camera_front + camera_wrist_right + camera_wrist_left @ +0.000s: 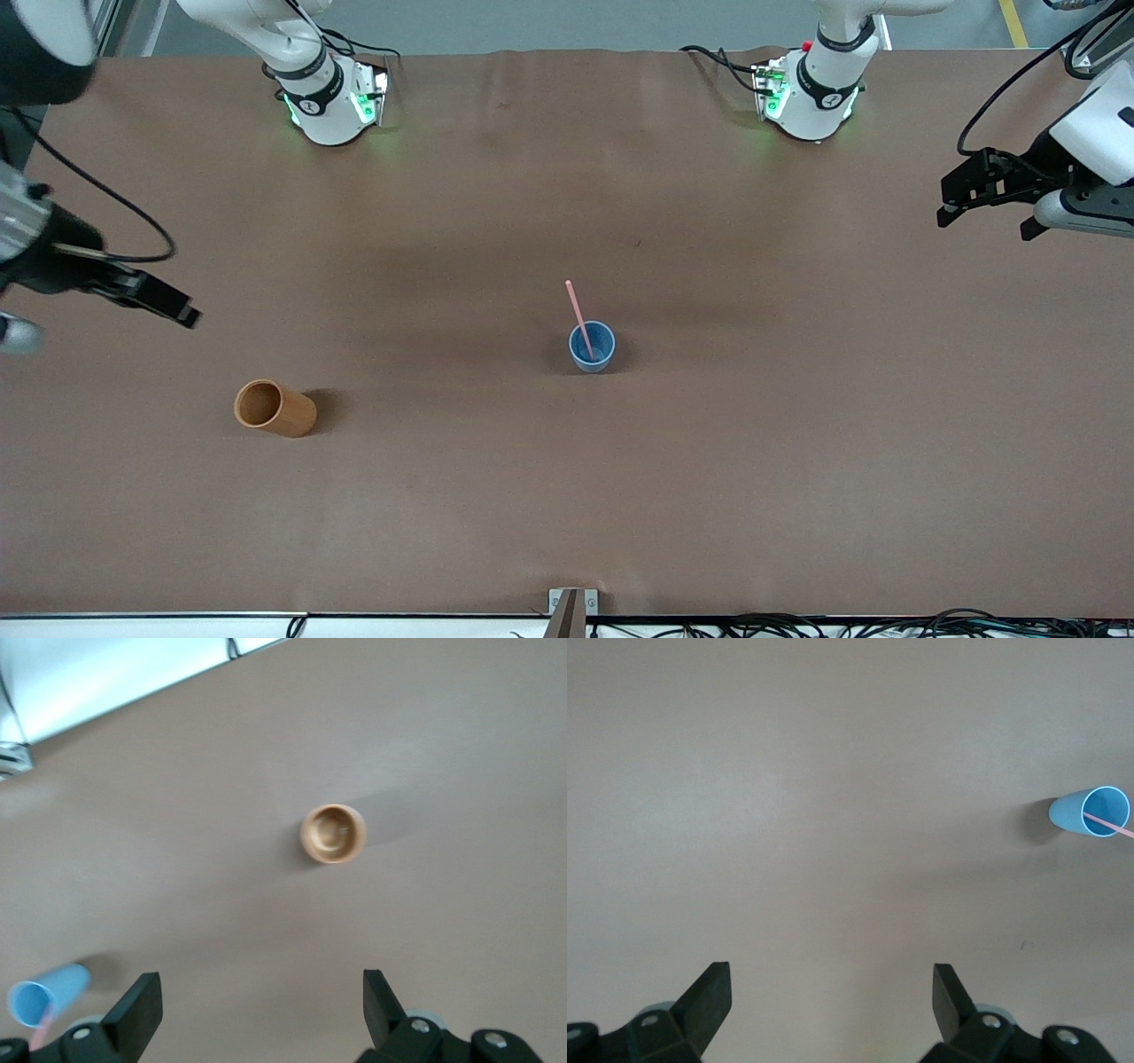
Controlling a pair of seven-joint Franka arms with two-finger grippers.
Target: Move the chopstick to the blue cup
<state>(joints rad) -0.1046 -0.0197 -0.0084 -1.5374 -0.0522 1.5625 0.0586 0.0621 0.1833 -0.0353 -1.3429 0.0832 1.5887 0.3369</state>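
Observation:
The blue cup (592,346) stands upright near the middle of the table. The pale-pink chopstick (578,312) stands in it, leaning and sticking out above the rim. The cup (1090,811) and the chopstick (1109,825) also show in the left wrist view, and the cup shows in the right wrist view (44,997). My left gripper (961,193) is open and empty over the table's edge at the left arm's end; its wrist view (831,970) shows bare table between the fingers. My right gripper (177,308) is open and empty over the right arm's end (261,979).
An orange-brown cup (273,408) stands empty toward the right arm's end, nearer the front camera than the blue cup; it also shows in the right wrist view (333,834). A small metal bracket (571,607) sits at the table's front edge.

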